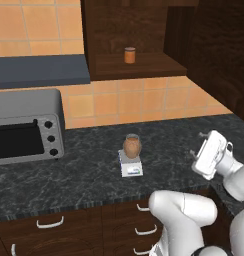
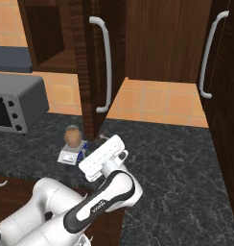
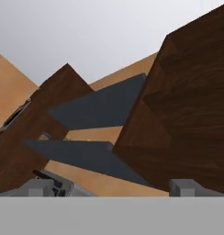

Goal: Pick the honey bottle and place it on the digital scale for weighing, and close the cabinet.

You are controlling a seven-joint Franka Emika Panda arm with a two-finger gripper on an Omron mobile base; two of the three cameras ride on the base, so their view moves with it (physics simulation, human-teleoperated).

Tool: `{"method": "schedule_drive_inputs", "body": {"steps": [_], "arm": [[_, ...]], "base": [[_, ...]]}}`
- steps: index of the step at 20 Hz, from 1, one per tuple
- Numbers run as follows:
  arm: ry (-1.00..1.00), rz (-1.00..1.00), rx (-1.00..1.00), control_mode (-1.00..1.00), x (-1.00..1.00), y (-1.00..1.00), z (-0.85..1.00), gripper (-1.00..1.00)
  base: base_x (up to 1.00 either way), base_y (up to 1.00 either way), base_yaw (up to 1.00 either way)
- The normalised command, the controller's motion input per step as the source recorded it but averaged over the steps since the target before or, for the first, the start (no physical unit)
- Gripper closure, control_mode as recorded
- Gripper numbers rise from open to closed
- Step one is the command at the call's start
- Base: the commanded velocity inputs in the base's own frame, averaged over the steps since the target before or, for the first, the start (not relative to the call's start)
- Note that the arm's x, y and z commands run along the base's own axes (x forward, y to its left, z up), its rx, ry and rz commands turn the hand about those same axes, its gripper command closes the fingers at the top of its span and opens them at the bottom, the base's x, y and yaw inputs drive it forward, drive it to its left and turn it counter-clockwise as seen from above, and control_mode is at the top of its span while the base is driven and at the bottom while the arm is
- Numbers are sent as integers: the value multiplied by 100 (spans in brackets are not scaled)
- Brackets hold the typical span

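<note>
The tan-brown honey bottle (image 1: 132, 146) (image 2: 73, 136) stands upright on the small digital scale (image 1: 131, 169) (image 2: 68, 156) on the dark counter. My gripper (image 1: 196, 145) (image 2: 93, 144) (image 3: 113, 186) hovers to the right of the scale, apart from the bottle, open and empty. The wall cabinet (image 1: 139, 40) stands open; its door (image 1: 219, 55) (image 2: 92, 72) (image 3: 192, 114) swings out above and just beyond my hand. The door's silver bar handle (image 2: 107, 62) faces my base. In the hand view the door's dark wood looms close on the right.
A small orange jar (image 1: 129, 55) sits on the cabinet shelf. A grey toaster oven (image 1: 26, 125) (image 2: 16, 103) stands at the left of the counter (image 1: 94, 175). A second cabinet door with a handle (image 2: 207, 57) hangs on the right. Drawers (image 1: 49, 222) lie below.
</note>
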Motion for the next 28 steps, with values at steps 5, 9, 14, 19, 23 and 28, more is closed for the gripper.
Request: {"method": "schedule_drive_inputs", "body": {"steps": [5,9,14,19,23,28], "arm": [[0,0,9,-100,-26,-96,7,-100],[0,0,11,-100,-14,-97,28,-100],[6,0,5,-100,0,-84,5,-100],[5,-1,5,-100,4,-50,63,-100],[0,0,0,-100,10,-5,94,-100],[0,0,0,-100,27,13,83,-100]], "base": [[0,0,0],[0,0,0],[0,0,0],[0,0,0],[0,0,0],[0,0,0]]}}
